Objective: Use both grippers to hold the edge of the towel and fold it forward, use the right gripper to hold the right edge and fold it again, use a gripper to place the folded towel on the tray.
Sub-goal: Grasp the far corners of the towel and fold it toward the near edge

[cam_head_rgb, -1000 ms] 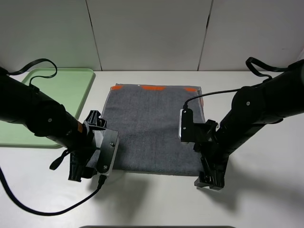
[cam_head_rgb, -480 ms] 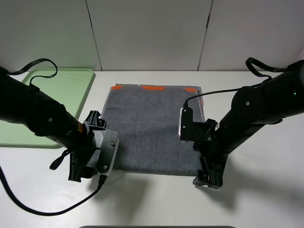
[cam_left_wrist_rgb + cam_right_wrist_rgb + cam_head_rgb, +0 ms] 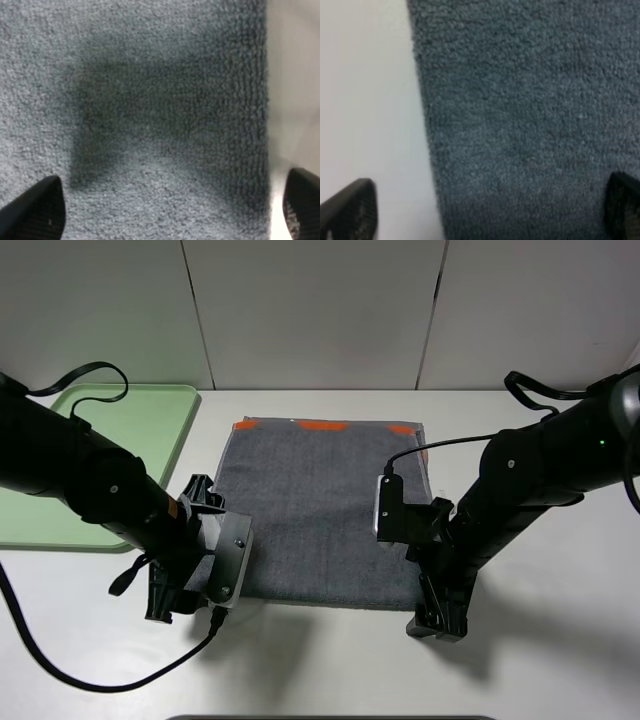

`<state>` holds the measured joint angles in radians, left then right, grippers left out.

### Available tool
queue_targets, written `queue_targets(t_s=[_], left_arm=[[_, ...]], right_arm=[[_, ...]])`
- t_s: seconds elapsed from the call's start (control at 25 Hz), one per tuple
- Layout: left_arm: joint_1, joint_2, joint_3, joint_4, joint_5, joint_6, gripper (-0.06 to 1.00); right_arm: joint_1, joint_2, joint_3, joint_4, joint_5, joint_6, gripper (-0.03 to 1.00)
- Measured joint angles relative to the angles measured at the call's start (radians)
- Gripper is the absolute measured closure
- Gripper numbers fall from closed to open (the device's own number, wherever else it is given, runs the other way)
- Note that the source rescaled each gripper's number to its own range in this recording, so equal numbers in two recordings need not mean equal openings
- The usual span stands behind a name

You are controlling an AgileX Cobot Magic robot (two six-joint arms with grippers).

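Note:
The dark grey towel point(image 3: 320, 510) lies flat in the middle of the table, with its orange stripes at the far end. The pale green tray point(image 3: 150, 420) sits at the far left, apart from the towel. My left gripper point(image 3: 168, 602) points down at the towel's near left corner. In the left wrist view it point(image 3: 167, 215) is open, its fingertips point(image 3: 35, 210) straddling the edge of the towel point(image 3: 260, 125). My right gripper point(image 3: 440, 620) points down at the near right corner. It point(image 3: 485, 210) is open too, spanning the towel's edge point(image 3: 422, 100) with one tip over bare table.
White table point(image 3: 560, 640) surrounds the towel, with a white panelled wall behind. A black cable point(image 3: 100, 680) loops on the table in front of the left arm.
Both arms have shifted slightly at the towel's near corners. The towel has not moved.

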<state>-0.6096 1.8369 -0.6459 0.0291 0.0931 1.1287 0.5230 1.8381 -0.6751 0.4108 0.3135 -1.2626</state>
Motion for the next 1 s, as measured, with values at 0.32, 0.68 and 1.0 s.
queue_targets(t_s=[0.32, 0.68, 1.0], left_arm=[[-0.006, 0.007, 0.0, -0.015, 0.037, -0.003, 0.32], [-0.007, 0.018, 0.005, -0.002, 0.026, 0.004, 0.88], [-0.007, 0.021, 0.005, 0.011, 0.014, 0.005, 0.94]], right_arm=[[0.0, 0.003, -0.005, -0.017, -0.003, 0.0, 0.26], [0.0, 0.003, -0.005, -0.024, -0.005, 0.0, 0.56], [0.0, 0.003, -0.005, -0.032, -0.026, 0.0, 0.86]])
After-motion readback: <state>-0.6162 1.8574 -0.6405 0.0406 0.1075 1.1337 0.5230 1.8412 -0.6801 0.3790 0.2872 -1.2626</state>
